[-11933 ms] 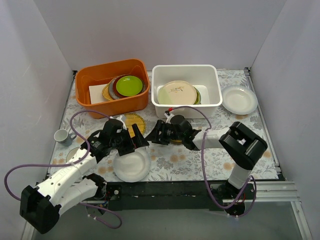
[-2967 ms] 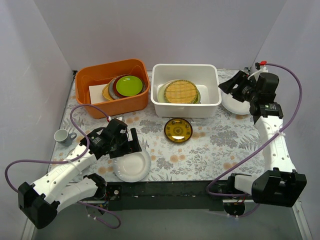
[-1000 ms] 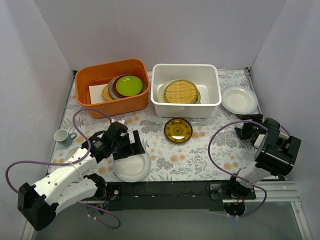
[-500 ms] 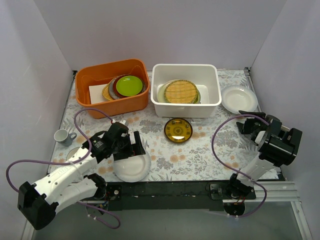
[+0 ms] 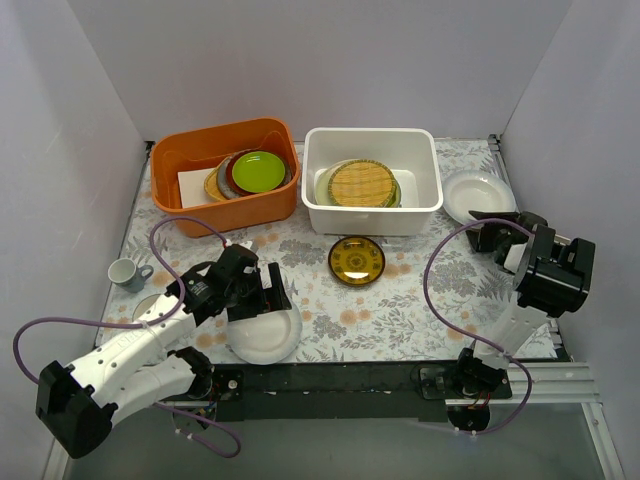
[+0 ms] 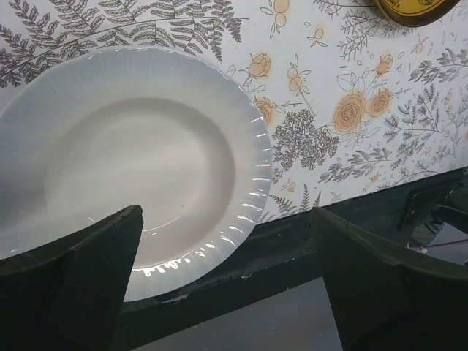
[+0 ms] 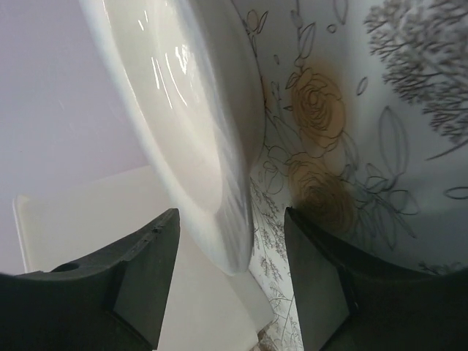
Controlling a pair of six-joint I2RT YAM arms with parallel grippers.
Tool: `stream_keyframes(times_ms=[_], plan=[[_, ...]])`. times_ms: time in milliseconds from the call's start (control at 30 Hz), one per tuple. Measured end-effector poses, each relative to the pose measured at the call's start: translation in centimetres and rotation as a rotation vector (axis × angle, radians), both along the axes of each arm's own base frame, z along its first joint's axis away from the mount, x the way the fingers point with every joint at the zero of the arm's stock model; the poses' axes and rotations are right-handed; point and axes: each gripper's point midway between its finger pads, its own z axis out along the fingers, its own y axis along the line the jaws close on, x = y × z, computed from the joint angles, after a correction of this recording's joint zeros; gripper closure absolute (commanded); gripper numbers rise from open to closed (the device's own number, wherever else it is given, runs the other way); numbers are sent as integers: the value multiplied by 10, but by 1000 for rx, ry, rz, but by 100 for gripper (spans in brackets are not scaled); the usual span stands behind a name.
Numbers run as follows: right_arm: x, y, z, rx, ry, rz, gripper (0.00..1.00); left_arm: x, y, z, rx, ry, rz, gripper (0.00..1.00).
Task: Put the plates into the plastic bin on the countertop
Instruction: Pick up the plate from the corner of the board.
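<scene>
Checking your right gripper (image 5: pixel 486 232): fingers are spread either side of the near rim of the plain white plate (image 5: pixel 478 196), which sits on the countertop (image 5: pixel 410 300) just right of the plastic bin (image 5: pixel 370 132). The blurry wrist view suggests gaps, so probably no pinch. Your left gripper (image 5: pixel 266 296) is spread wide, low over the ribbed white plate (image 5: pixel 262 338) at the front edge. The woven yellow plate (image 5: pixel 361 184) tops the bin's stack; the dark-and-gold plate (image 5: pixel 356 260) lies just in front.
</scene>
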Motion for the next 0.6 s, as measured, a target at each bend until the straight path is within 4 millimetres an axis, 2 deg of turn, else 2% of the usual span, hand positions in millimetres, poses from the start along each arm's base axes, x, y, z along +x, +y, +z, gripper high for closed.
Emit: stream_keyframes(times_ms=[167,300,600], plan=[[9,9,-2,-9,17,14,38,0,0,0,0,0,-2,2],[10,7,-3,-14,23,1,40,-1,-1,0,-1,-2,-5,2],[14,1,-8,-18,37,-30,55,-1,-1,4,-13,-16,-6,2]])
